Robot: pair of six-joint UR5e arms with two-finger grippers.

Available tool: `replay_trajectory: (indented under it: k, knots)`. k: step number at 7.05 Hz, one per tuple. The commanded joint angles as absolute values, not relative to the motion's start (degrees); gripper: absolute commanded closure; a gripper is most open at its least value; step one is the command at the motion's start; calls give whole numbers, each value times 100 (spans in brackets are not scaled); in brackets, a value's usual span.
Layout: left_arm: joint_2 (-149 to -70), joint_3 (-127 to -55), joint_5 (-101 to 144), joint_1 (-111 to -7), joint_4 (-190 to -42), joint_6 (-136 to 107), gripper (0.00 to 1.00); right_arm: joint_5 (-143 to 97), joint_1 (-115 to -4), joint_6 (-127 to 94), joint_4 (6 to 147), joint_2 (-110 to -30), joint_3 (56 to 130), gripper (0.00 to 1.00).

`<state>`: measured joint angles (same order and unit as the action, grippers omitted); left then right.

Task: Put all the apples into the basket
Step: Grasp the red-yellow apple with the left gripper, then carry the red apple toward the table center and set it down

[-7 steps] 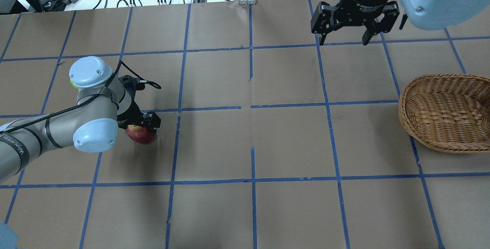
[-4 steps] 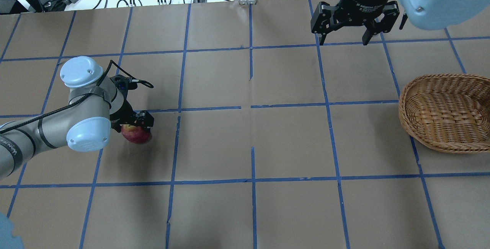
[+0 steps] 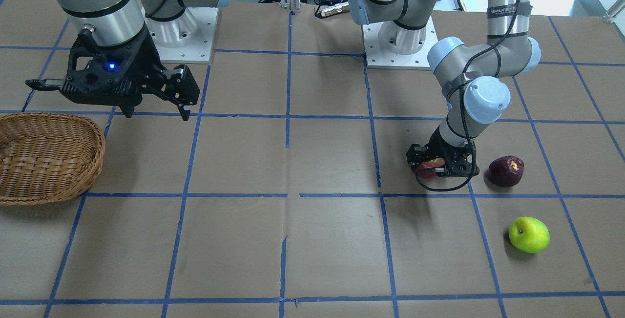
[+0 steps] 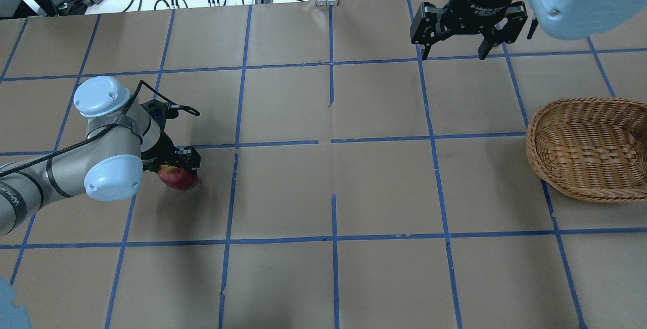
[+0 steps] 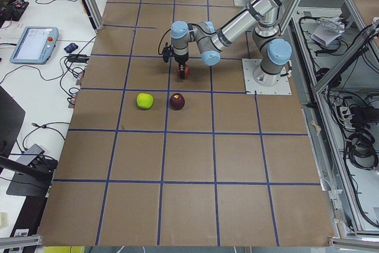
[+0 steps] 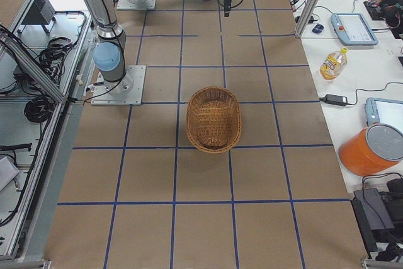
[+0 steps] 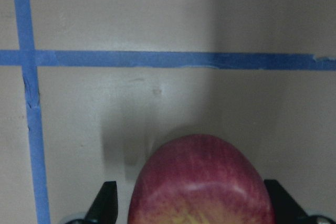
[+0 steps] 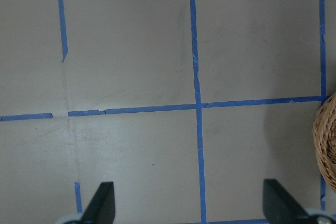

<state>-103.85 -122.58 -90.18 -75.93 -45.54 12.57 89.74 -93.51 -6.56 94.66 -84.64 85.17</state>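
Left gripper (image 4: 178,161): closing around the red apple (image 4: 177,177), not yet gripping it. In the left wrist view the apple (image 7: 202,182) fills the gap between the two black fingers (image 7: 107,205), one at its 9 o'clock and one at its 3 o'clock. Whether the fruit is clear of the table (image 4: 384,187) cannot be told.

Red apple: round and smooth-skinned, red shading to yellow near the stem end. It sits at the table's left side in the overhead view.

Other fruit, read from the front-facing view:
- The maroon apple (image 3: 506,170) lies on the table at 3 o'clock from the left gripper (image 3: 436,165), near but apart. It is dark and glossy, with a pale dimple uppermost.
- The green apple (image 3: 528,234) lies at about 4 o'clock, farther off. It is bright lime and slightly lopsided.

Right gripper (image 4: 455,55): released, jaws spread wide with nothing between them, hanging over bare table.

Basket (image 4: 536,152): oval, shallow, light brown woven wicker. In the overhead view it lies at about 5 o'clock from the right gripper and well apart from all three apples. No fruit shows inside it.

Table surface: matt brown paper, lightly creased, divided into squares by blue tape (image 4: 334,218) that is broken in places.
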Motion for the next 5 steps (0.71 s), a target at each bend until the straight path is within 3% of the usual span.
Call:
replay_trajectory:
  k: [1,5]
  knots:
    - [-10135,-12068,-8476,-8030,-4868,560,87,8974,-9352,-659,9475,-8464,8517,0]
    - [-10860,-10823,-8098,-10631,-4616,-2121,88,8974,-9352,-624,9475,-8455,8517,0]
